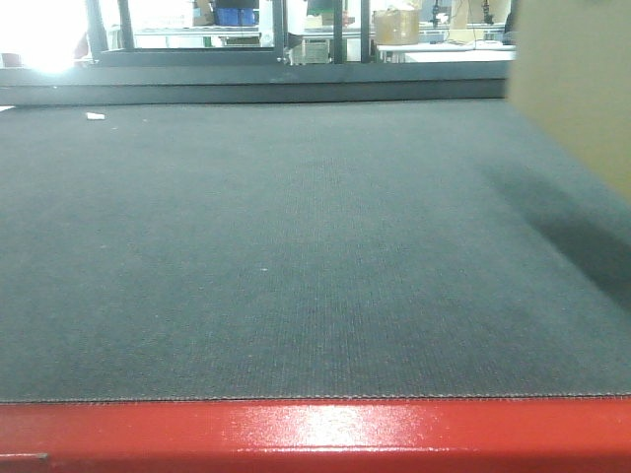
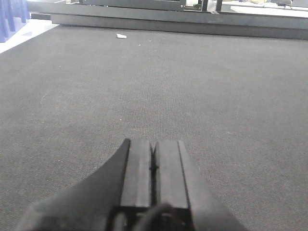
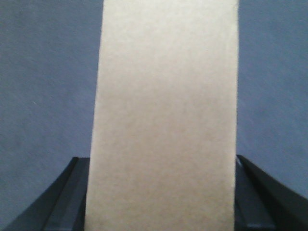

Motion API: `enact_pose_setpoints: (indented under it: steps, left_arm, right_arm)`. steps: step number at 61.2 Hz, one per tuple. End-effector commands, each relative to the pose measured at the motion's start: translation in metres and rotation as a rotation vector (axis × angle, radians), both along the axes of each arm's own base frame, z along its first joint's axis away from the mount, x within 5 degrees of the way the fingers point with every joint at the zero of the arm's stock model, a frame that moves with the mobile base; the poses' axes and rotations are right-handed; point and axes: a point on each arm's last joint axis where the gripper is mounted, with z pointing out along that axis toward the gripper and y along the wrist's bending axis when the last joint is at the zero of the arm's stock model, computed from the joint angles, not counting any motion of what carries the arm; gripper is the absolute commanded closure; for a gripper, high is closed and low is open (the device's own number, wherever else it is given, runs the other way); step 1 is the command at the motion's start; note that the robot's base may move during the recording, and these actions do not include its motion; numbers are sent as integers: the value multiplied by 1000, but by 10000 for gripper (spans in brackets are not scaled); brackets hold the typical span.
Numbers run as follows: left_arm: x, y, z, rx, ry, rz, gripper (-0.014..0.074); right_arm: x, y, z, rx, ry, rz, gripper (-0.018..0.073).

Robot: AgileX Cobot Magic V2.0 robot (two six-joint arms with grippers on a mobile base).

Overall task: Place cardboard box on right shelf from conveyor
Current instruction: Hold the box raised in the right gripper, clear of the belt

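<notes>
The plain tan cardboard box (image 3: pixel 166 110) fills the middle of the right wrist view, standing between the two dark fingers of my right gripper (image 3: pixel 161 159), which is shut on its sides. In the front view the box (image 1: pixel 572 79) shows at the upper right edge and throws a shadow on the belt below it. The conveyor (image 1: pixel 296 246) is a wide dark grey belt with a glossy red frame edge (image 1: pixel 315 434) at the front. Low over the belt (image 2: pixel 192 86), my left gripper (image 2: pixel 154 144) is shut with nothing in it. The right shelf is out of view.
A small white scrap (image 1: pixel 95 115) lies far back on the belt's left side, also seen as the scrap (image 2: pixel 121 35) ahead of the left gripper. A dark rail (image 1: pixel 296 74) borders the belt's far edge. A blue bin (image 2: pixel 12 19) stands off the belt's left.
</notes>
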Motion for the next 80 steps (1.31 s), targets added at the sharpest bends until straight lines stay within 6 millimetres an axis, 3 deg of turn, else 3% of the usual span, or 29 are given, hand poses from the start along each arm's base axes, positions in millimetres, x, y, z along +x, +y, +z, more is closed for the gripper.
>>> enact_pose_setpoints:
  steps: [1,32,50,61,80]
  left_arm:
    - [-1,0,6,-11,-93,3,713]
    - [-1,0,6,-11,-93,3,713]
    - [-1,0,6,-11,-93,3,712]
    - [-1,0,6,-11,-93,3,713]
    - [-1,0,6,-11,-93,3,713]
  right_arm:
    - [-28,-15,21,1,-160,14,323]
    - [-170,-45,1,84,-411,44,323]
    - [-237,-60,11,95,-624,63,323]
    - [-258,-65,14,110,-709,63,323]
    - [-259,-65,14,111,-712,63,323]
